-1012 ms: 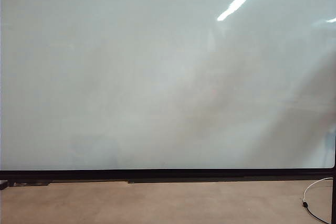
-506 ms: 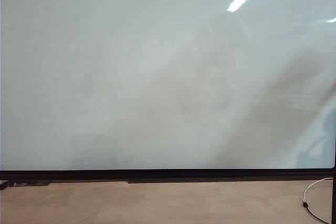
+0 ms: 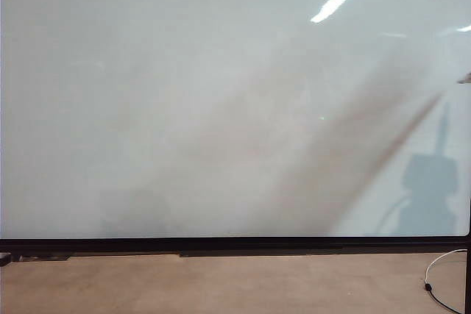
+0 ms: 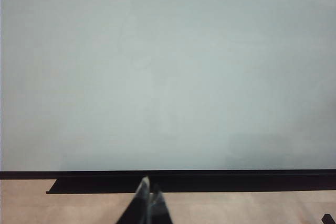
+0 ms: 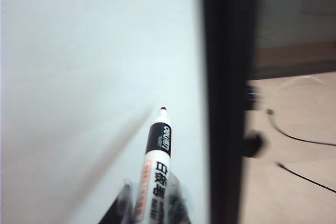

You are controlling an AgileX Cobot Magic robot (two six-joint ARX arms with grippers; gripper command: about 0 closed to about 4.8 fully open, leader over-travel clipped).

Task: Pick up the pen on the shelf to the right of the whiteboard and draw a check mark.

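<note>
Pen (image 5: 156, 156) clenched in right pincer (image 5: 149, 203), near whiteboard (image 5: 94, 77) edge | left pincer (image 4: 148, 195) closed, idle

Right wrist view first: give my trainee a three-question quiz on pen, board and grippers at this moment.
1. True or false: the whiteboard already bears a check mark.
2. What does the right gripper hold?
   A. eraser
   B. pen
   C. nothing
3. How do the left gripper fingers stand, and where?

Key
1. False; the board shows only shadows and glare.
2. B; the fingers clamp the barrel, with the black tip pointing at the board near its right frame.
3. Shut together, low before the board's black bottom edge.
</note>
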